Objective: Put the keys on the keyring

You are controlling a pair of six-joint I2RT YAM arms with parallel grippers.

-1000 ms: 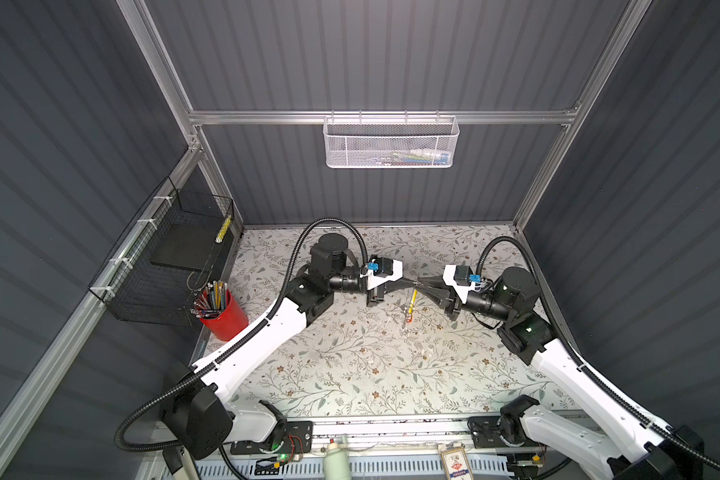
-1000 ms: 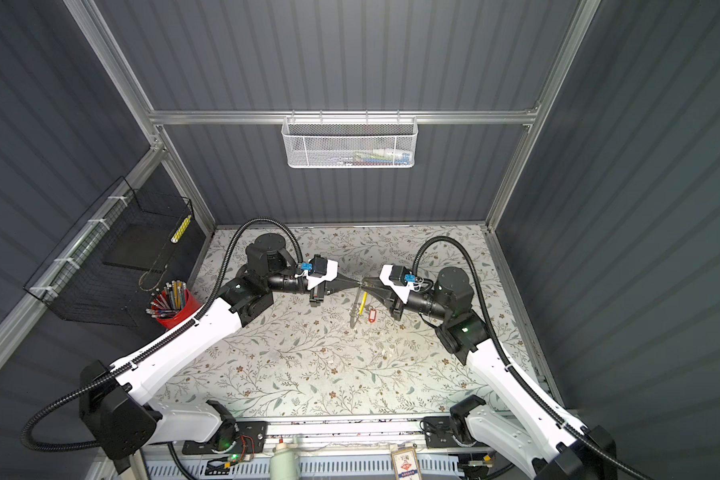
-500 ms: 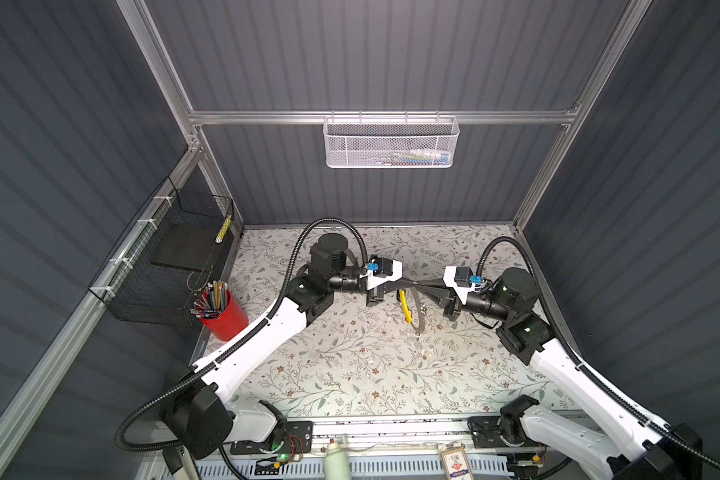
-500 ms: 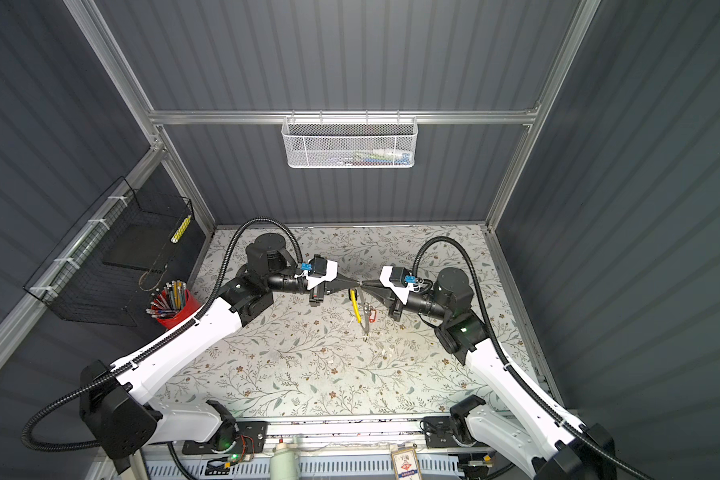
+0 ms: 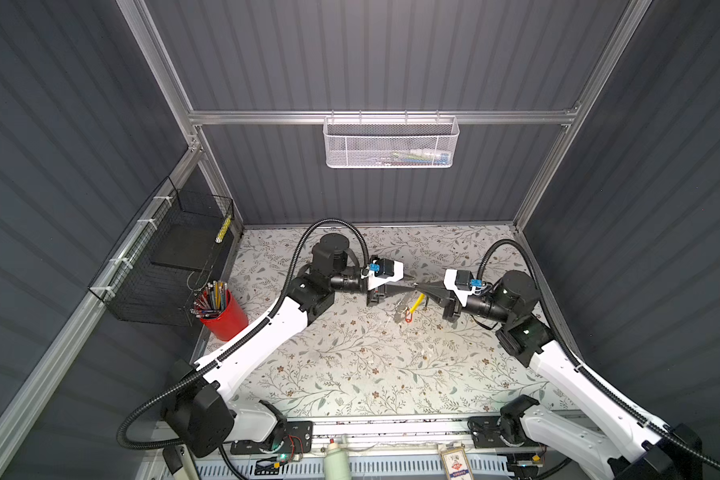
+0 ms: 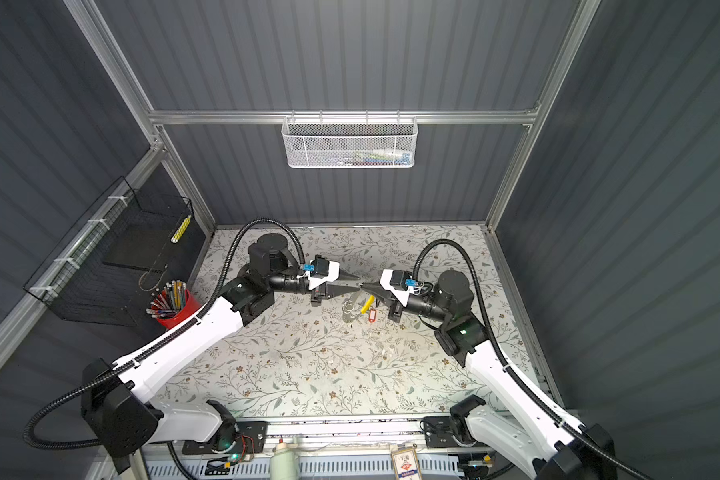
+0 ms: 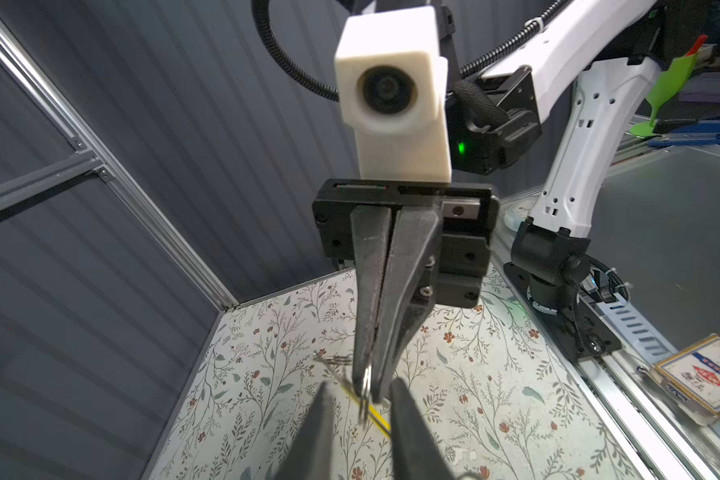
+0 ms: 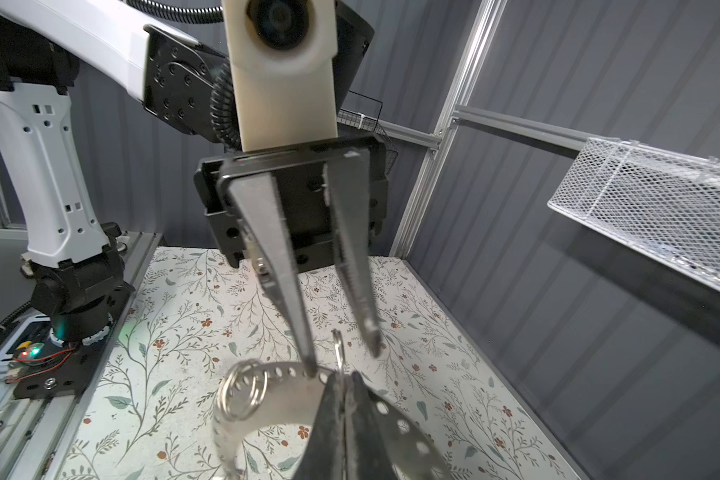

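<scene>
Floral tabletop (image 5: 350, 374) from above: I see left gripper (image 5: 411, 281) and right gripper (image 5: 419, 286) tip to tip, keyring (image 5: 418, 300) and keys (image 6: 348, 315) just beneath. Left wrist: right jaws clamped on a wire loop (image 7: 365, 382); right wrist: left jaws half parted around it, gripping nothing.

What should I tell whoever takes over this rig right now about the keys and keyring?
Left claw open, tips either side of a small split ring.
Right claw shut on that ring.
Keyring hangs at the right claw, red tag dangling beside its yellow segment.
A second split ring looks threaded on the keyring.
Whether both keys are on I cannot tell; check before going on.
</scene>
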